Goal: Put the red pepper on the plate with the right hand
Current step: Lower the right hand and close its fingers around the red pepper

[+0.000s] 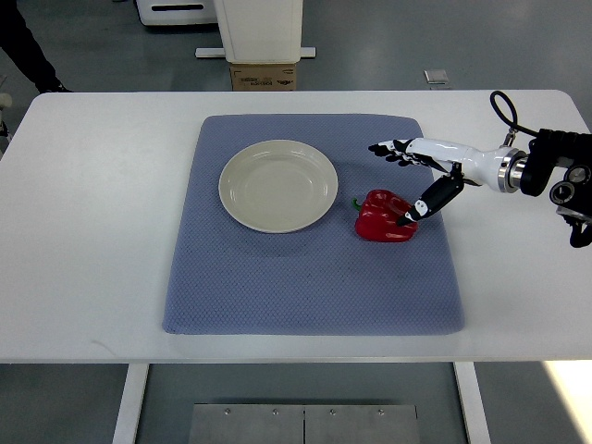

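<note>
Right hand: I see my right hand (421, 176) coming in from the picture's right edge, its white forearm running leftward over the white table (92, 231) and onto the blue mat (305, 277)
Fingers: I read them as spread and released, grasping nothing; the four fingertips (387, 151) stretch out to the left, above the pepper and apart from it
Thumb: the thumb (427, 201) angles down and left, and its dark tip sits on or just at the pepper's upper right side; I cannot tell whether it truly presses on the skin
Red pepper: the red pepper (382, 216) lies on the mat, just right of the plate and not touching it, with its green stem pointing left toward the plate's rim
Plate: the cream plate (277, 185) rests on the upper middle of the mat, nothing in it
Mat: it lies flat on the table and covers the table's middle, with the plate and pepper both inside its edges
Wrist: I see the silver and black wrist section (546, 171) over the table's right edge, with a black cable (502, 109) looping up beside it
Left hand: I cannot find it anywhere in the top view
Background: a cardboard box (264, 77) sits on the floor beyond the far edge of the table, under a white stand (259, 28); a dark sleeve or trouser leg of a person (28, 46) shows at the upper left corner
Task state: I count the pepper as not yet on the plate
</note>
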You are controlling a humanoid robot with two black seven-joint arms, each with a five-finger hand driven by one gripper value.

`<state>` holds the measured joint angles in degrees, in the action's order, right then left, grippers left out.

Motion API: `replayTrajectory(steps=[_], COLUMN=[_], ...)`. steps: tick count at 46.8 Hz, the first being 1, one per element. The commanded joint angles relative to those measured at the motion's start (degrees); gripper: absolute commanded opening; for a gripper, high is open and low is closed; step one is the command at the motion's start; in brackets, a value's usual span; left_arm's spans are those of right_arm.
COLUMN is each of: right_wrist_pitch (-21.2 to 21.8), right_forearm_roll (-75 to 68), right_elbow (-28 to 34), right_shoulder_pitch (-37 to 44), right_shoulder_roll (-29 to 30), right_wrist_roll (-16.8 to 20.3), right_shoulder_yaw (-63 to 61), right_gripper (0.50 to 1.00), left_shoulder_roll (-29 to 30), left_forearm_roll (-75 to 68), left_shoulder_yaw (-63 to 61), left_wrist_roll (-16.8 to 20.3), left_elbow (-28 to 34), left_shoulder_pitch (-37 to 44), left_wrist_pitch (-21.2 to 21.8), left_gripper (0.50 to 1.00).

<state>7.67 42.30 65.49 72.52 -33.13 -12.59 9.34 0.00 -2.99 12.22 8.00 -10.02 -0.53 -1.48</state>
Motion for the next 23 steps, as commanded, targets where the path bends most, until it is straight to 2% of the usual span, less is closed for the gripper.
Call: replayTrajectory(steps=[1, 16, 23], right_wrist_pitch=[-0.2, -0.9, -3.1], right_forearm_roll=[1.03, 1.82, 1.91], right_elbow=[-0.1, -0.81, -2.56], right_shoulder_pitch=[0.7, 2.02, 1.66], right_shoulder_roll=[0.6, 4.12, 6.05], right_wrist_roll=[0.11, 0.02, 0.02], right_shoulder_yaw=[0.94, 4.01, 5.24], right_gripper=[0.998, 0.993, 0.989], left_shoulder_roll=[0.0, 0.0, 0.0], left_forearm_roll=[0.0, 0.0, 0.0], left_shoulder_yaw=[0.0, 0.0, 0.0], left_wrist_roll=[0.0, 0.0, 0.0], left_elbow=[0.0, 0.0, 0.0], left_shoulder_pitch=[0.0, 0.0, 0.0], left_wrist_pitch=[-0.01, -0.01, -0.01], left_gripper=[1.0, 1.0, 1.0])
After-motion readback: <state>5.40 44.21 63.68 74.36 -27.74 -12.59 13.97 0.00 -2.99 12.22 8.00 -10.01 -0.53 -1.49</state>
